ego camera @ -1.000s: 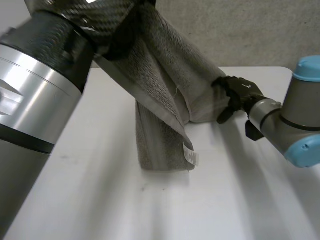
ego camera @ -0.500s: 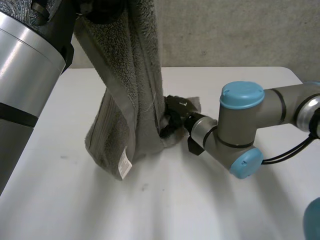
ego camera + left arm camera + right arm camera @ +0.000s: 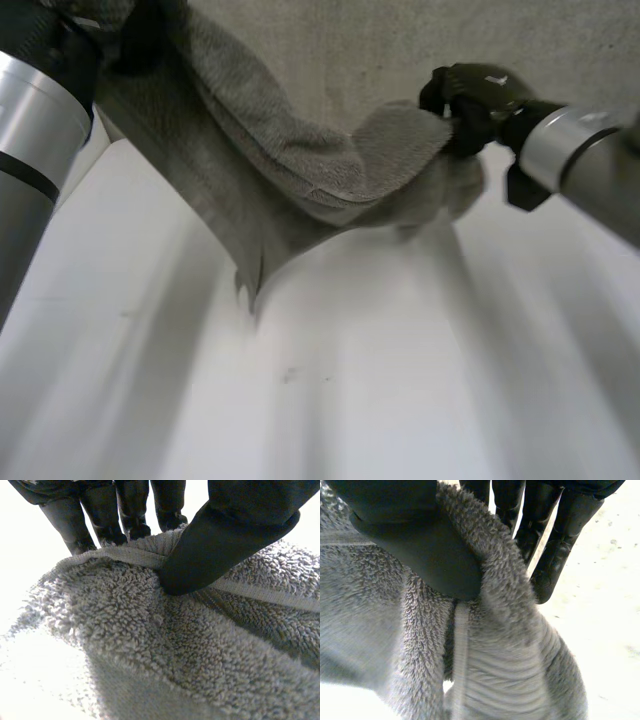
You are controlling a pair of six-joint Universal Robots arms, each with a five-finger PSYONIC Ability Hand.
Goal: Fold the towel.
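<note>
The grey terry towel (image 3: pixel 290 180) hangs above the white table (image 3: pixel 400 380), slung between both hands and sagging in the middle. My left hand (image 3: pixel 140 35) holds it high at the far left; in the left wrist view its thumb (image 3: pixel 225 535) presses the hemmed edge of the towel (image 3: pixel 165 645) against the fingers (image 3: pixel 125 515). My right hand (image 3: pixel 465 100) grips the towel's other end at the upper right. In the right wrist view the thumb (image 3: pixel 415 540) pinches a fold of the towel (image 3: pixel 485 665) against the fingers (image 3: pixel 555 545).
The left arm (image 3: pixel 30 150) stands large at the left side. The right forearm (image 3: pixel 580 165) reaches in from the right. A grey wall (image 3: pixel 350 60) rises behind the table. Bare white tabletop lies below the hanging towel.
My right hand has closed on the towel's lower end near the table and lifted it up and to the right. The towel, which hung down from the left hand, now spans both hands.
</note>
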